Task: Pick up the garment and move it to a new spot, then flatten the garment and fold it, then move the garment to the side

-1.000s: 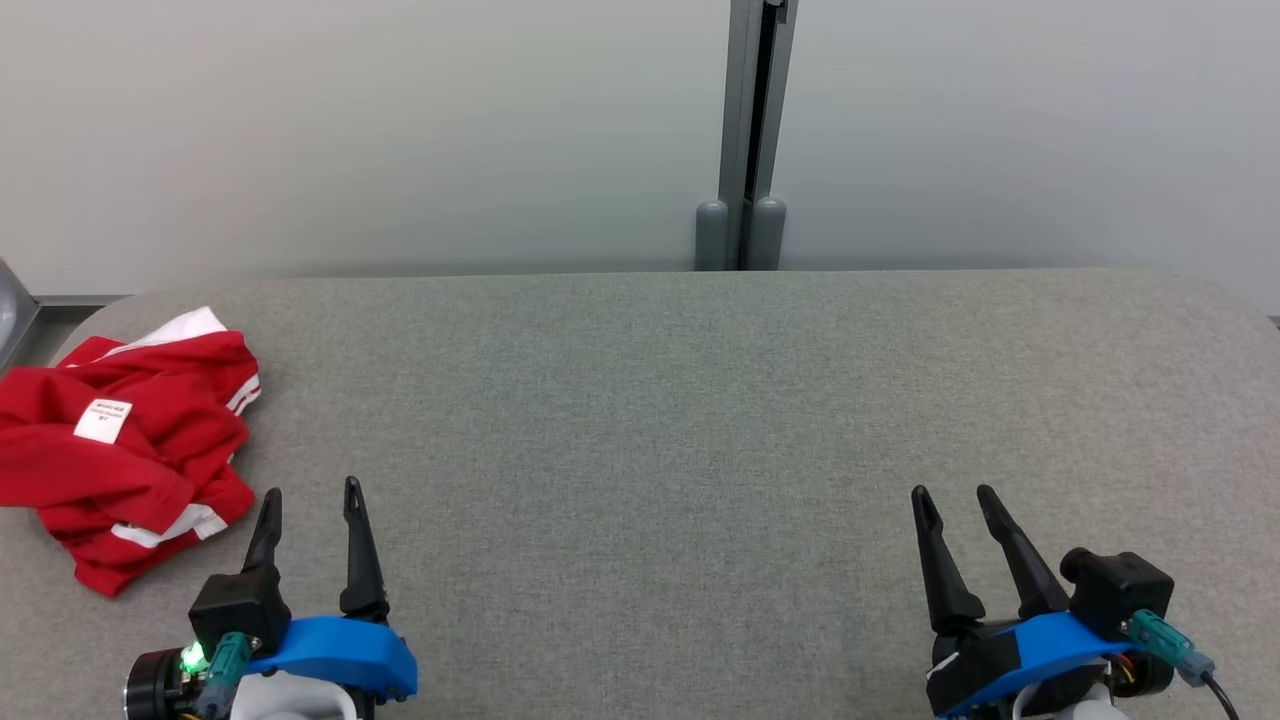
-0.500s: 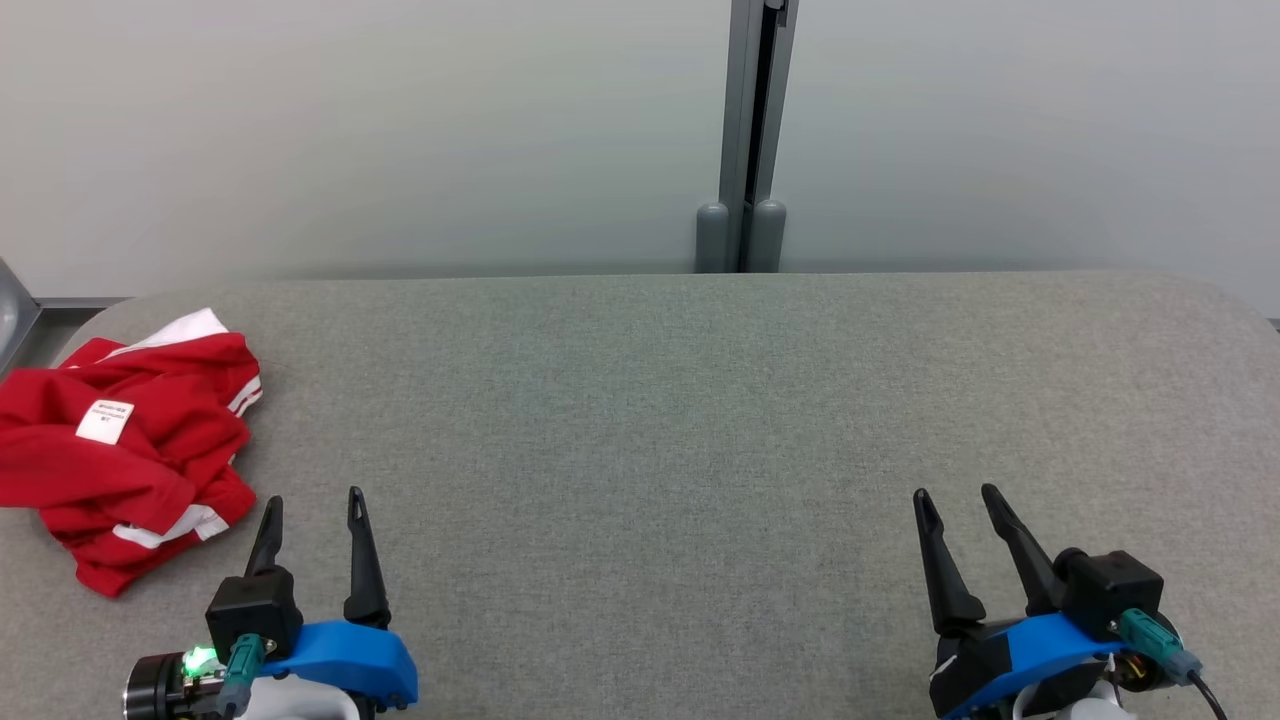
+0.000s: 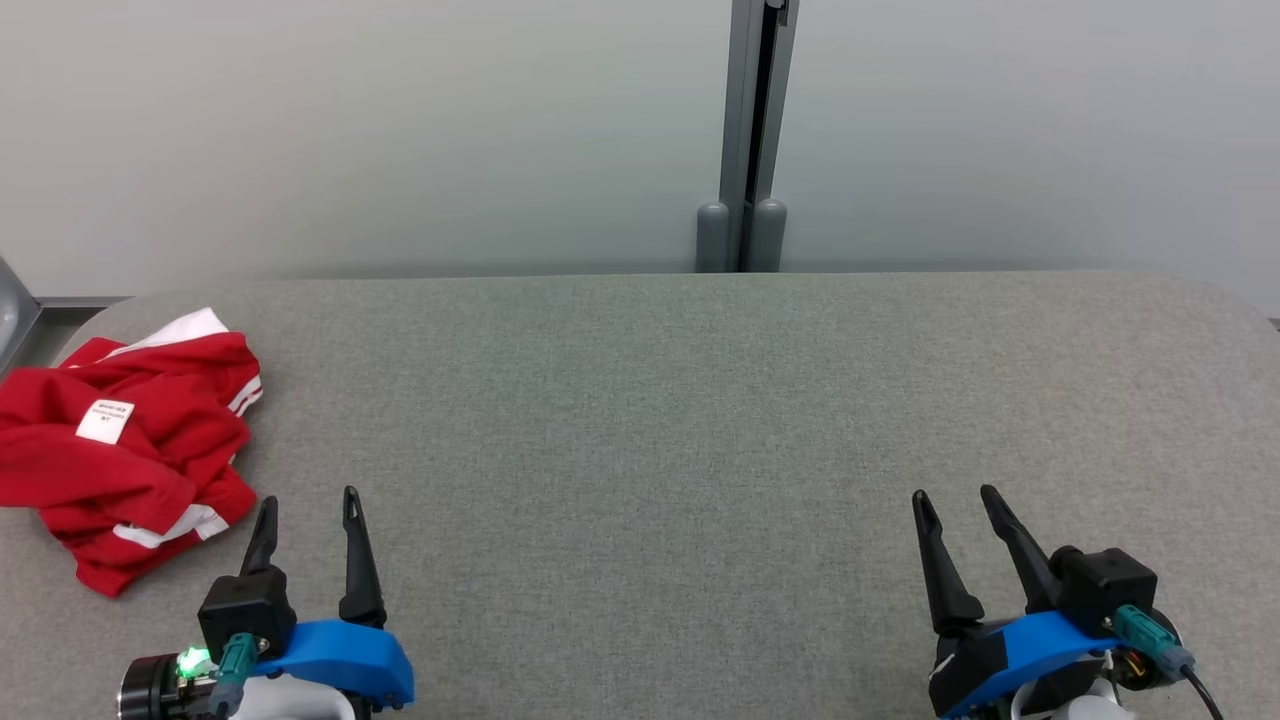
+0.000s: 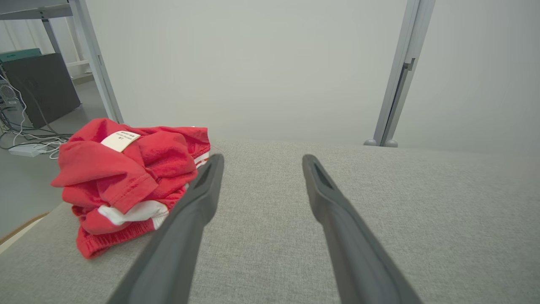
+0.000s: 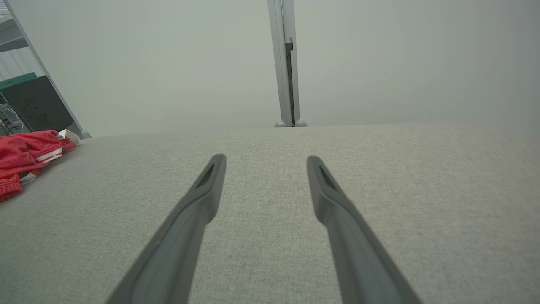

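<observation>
Just left of left gripper point(image 3: 309, 497): garment point(image 3: 140, 460)

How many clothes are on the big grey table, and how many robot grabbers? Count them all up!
red garment: 1
grippers: 2 (left gripper, right gripper, both open and empty)
Total: 3
</observation>
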You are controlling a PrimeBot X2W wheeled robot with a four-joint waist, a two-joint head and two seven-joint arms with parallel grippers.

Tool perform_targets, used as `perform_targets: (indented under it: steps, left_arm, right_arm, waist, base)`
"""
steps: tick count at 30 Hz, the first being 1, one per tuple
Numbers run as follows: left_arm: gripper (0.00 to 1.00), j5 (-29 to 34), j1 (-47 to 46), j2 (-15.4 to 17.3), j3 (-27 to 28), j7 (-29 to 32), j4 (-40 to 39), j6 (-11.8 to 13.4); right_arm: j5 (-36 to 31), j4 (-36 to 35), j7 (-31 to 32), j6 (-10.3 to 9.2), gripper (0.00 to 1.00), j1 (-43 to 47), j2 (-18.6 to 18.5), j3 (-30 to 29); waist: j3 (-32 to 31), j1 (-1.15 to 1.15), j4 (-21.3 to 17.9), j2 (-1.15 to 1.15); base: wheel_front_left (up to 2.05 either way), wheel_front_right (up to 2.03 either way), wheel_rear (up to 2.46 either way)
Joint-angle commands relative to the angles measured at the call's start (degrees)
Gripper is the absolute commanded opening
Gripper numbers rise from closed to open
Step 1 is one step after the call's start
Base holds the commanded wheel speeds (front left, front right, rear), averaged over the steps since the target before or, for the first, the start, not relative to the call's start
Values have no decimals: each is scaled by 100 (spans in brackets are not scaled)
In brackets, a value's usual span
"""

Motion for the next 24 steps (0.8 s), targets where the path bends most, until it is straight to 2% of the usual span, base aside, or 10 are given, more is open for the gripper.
perform_targets:
  steps: [1,13,24]
  left_arm:
    - [100,-11,-3,50,-9,13,-23,35]
    - [100,-39,-74,117,-76,15,-104,47]
    - [100,-106,-15,288,-8,80,-275,120]
  right_arm:
    - [20,23,-22,15,100,-76,-40,-1]
    - [51,-9,-26,15,100,-40,-38,45]
    - [-27,-149,-33,14,100,25,-38,117]
  waist:
    - [-3,0,0,0]
    - [11,0,188,0]
    - [62,0,990,0]
  base:
    - [0,0,0]
    - [0,0,0]
    - [0,0,0]
